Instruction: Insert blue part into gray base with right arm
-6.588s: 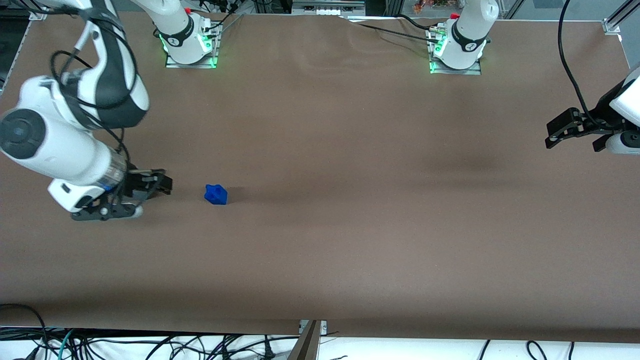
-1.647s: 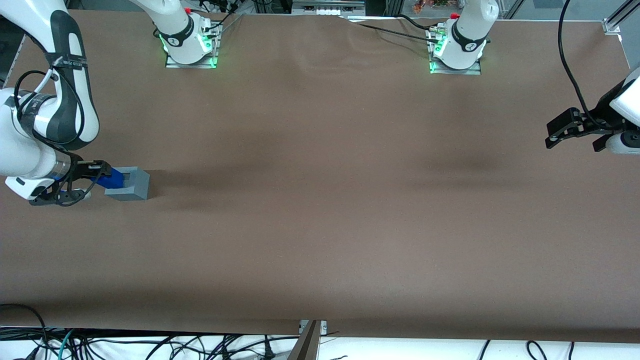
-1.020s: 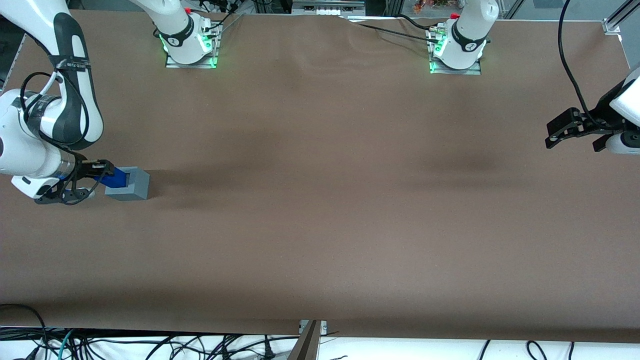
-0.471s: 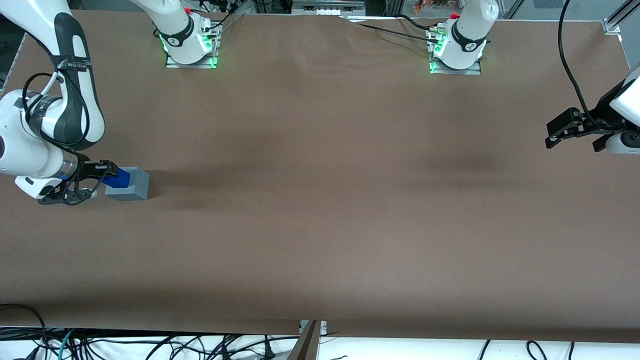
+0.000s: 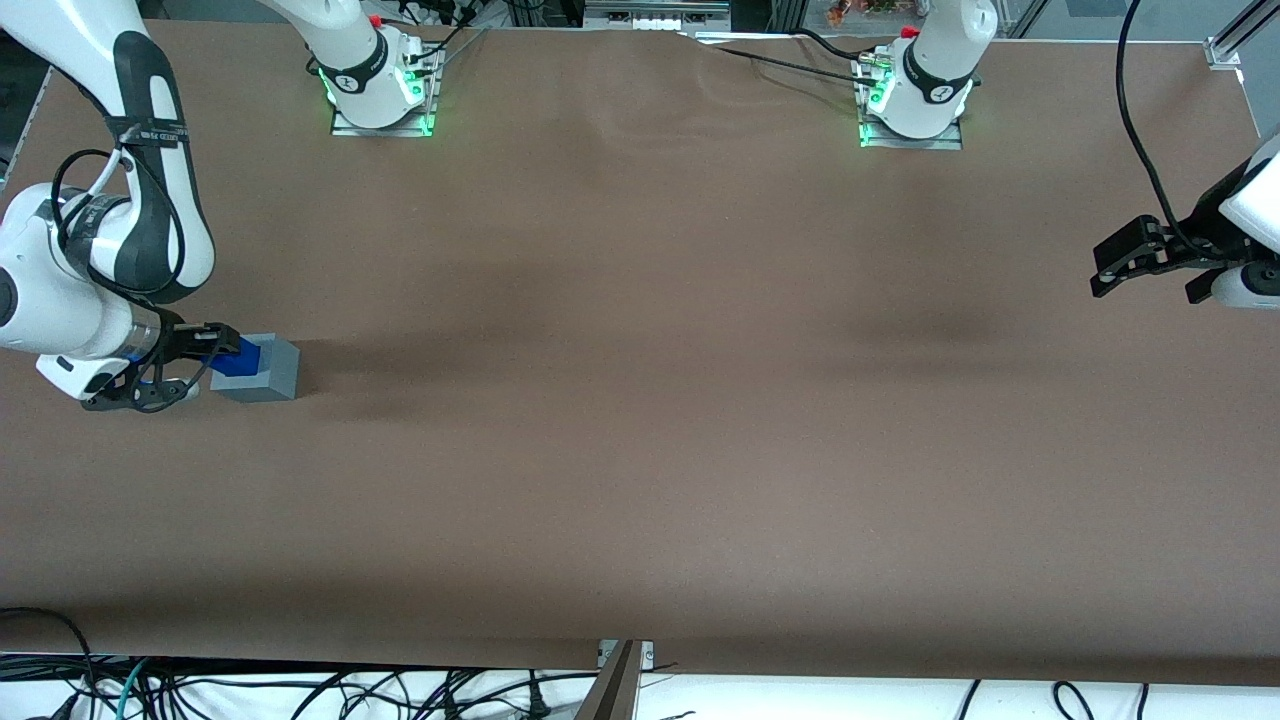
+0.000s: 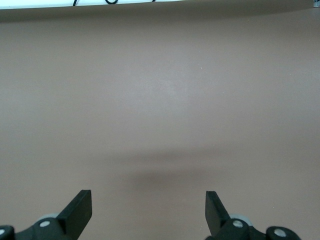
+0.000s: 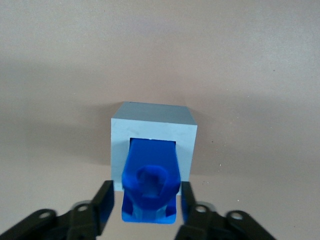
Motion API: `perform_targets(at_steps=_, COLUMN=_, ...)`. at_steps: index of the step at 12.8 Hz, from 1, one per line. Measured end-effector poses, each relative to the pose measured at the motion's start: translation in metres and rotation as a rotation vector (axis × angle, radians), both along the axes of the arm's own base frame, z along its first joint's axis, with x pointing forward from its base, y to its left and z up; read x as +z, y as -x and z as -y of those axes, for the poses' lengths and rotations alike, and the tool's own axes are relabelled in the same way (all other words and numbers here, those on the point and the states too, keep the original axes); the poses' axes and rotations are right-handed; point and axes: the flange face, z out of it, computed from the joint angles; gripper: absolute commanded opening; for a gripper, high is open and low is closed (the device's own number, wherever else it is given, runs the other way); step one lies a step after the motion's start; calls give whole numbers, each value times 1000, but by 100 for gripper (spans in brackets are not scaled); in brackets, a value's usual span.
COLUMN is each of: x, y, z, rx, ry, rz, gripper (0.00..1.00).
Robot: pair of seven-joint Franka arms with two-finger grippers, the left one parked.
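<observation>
The gripper [image 7: 143, 207] sits just over the gray base [image 7: 153, 142], jaws opening around the blue part [image 7: 149, 186]. The blue part looks partly inside the hole. Finishing letting go and backing away are left.

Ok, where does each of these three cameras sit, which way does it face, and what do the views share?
Front view: high above the table's near edge, looking down on the brown table; shows both arms, the claw at the working arm's end.
Right wrist view: on the working arm, facing along its claw, opening around the blue part entering the gray base.
Left wrist view: on the parked arm, facing bare table, its fingertips showing.
Front and right wrist share part and base.
</observation>
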Motion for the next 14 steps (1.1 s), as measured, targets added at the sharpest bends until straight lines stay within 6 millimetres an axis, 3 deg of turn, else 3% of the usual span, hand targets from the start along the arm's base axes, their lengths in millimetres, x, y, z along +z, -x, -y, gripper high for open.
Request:
perform_targets(at_steps=3, x=6, y=-4, z=0, rx=3, ry=2, rz=17, gripper=100)
perform_targets(at_steps=5, x=28, y=-17, z=-4, rx=13, ry=7, rz=63, gripper=100)
perform_targets(at_steps=8, x=98, y=-42, z=-19, rx=30, ry=0, rz=128, gripper=100)
perform_targets(at_steps=11, x=170, y=-56, z=-56, rx=82, ry=-19, rz=167, gripper=100)
perform_targets(at_steps=14, x=220, y=-60, z=-78, rx=117, ry=-25, rz=199, gripper=100)
